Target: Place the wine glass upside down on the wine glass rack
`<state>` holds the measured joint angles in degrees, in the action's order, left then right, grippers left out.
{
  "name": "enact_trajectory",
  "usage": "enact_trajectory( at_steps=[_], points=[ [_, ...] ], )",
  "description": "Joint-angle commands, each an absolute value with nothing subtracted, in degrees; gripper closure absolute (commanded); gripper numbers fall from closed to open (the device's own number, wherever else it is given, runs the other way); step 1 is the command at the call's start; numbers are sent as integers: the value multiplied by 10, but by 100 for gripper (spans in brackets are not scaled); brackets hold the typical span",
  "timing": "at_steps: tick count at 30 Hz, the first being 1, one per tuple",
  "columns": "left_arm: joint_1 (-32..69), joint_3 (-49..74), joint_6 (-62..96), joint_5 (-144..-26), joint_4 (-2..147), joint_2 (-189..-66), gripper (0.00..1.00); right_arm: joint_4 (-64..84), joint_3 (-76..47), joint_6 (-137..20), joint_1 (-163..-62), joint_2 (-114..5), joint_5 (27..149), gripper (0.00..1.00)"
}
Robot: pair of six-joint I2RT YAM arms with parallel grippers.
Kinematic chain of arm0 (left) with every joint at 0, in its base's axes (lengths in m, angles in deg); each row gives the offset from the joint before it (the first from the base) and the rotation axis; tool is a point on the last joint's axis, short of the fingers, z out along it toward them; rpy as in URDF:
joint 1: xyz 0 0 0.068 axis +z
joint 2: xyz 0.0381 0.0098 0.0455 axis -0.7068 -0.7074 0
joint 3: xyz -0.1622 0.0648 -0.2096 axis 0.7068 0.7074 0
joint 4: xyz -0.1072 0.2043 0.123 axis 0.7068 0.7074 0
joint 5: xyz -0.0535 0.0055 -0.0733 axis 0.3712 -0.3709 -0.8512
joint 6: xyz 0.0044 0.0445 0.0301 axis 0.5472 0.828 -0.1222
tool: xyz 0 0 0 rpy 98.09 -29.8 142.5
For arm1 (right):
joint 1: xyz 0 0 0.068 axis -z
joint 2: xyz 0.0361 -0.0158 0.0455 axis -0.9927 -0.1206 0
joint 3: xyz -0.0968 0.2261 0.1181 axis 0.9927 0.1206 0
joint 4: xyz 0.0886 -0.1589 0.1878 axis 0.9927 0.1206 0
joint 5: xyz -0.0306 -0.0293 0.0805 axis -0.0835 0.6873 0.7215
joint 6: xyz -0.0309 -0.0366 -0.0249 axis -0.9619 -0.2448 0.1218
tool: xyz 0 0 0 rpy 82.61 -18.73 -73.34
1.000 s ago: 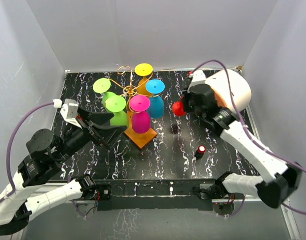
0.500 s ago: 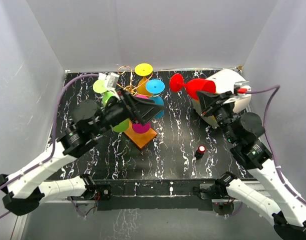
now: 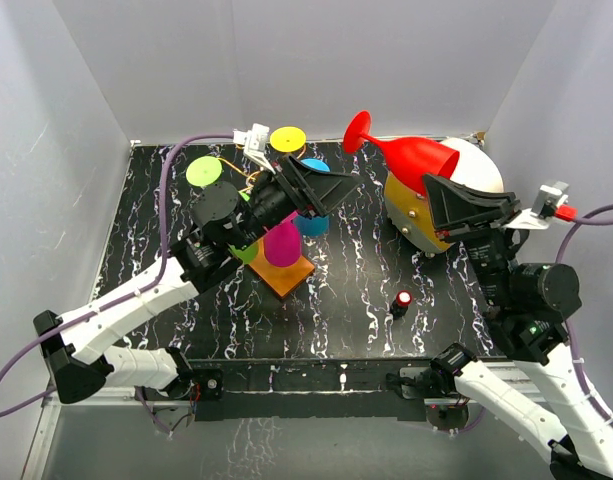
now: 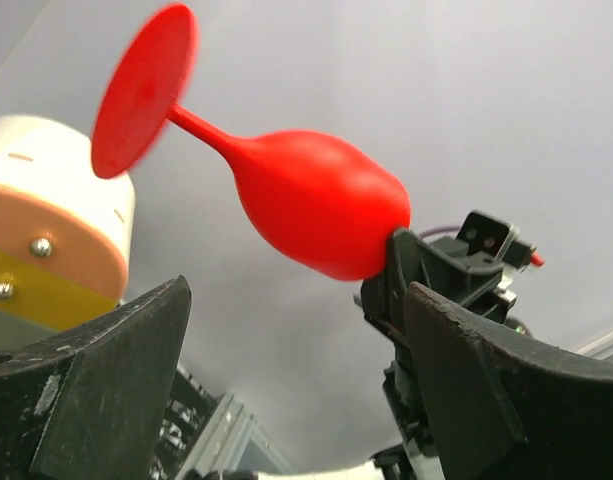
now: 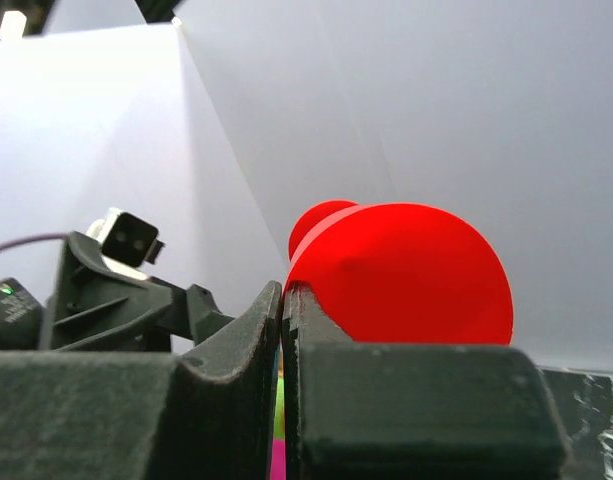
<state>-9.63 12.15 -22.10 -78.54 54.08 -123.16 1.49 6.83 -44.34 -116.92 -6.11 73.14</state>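
Note:
The red wine glass (image 3: 414,156) is held in the air, tilted, with its foot (image 3: 357,131) pointing up and left. My right gripper (image 3: 448,197) is shut on the rim of its bowl; in the right wrist view the fingers (image 5: 316,330) pinch the bowl wall (image 5: 406,270). My left gripper (image 3: 331,188) is open and empty above the wine glass rack (image 3: 289,278). It faces the glass (image 4: 316,210), with its fingers (image 4: 96,390) wide apart below the glass. The rack's orange-brown base shows, and its gold arms are mostly hidden by my left arm.
Several coloured glasses hang upside down on the rack: yellow (image 3: 287,139), green (image 3: 203,171), blue (image 3: 312,222), magenta (image 3: 283,243). A white, orange and yellow round container (image 3: 426,215) lies at the back right. A small red-topped object (image 3: 402,300) stands on the black marbled table (image 3: 356,320).
My right arm has lifted the red glass higher and pulled it back right. My left arm has swung from the left side over the rack, its open jaws turned toward the glass.

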Motion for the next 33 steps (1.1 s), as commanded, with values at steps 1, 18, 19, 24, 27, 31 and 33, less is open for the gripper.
enact_trajectory(
  at_steps=[1, 18, 19, 24, 27, 31, 33],
  points=[
    [-99, 126, -233, -731, 441, -1218, 14, -70, 81, -377, -1171, -45, 752, 100],
    [-99, 113, -262, -701, 306, -1285, 33, -218, 131, -239, -1170, -56, 790, 100],
    [-99, 112, -262, -698, 302, -1286, 34, -218, 130, -239, -1170, -58, 795, 100],
    [-99, 113, -252, -697, 259, -1291, 40, -219, 133, -224, -1170, -71, 821, 100],
    [-99, 119, -250, -700, 228, -1292, 41, -222, 142, -213, -1170, -72, 823, 100],
    [-99, 121, -246, -697, 209, -1292, 54, -225, 144, -206, -1170, -78, 840, 100],
    [-99, 121, -243, -690, 206, -1291, 60, -224, 147, -204, -1170, -81, 853, 100]
  ],
)
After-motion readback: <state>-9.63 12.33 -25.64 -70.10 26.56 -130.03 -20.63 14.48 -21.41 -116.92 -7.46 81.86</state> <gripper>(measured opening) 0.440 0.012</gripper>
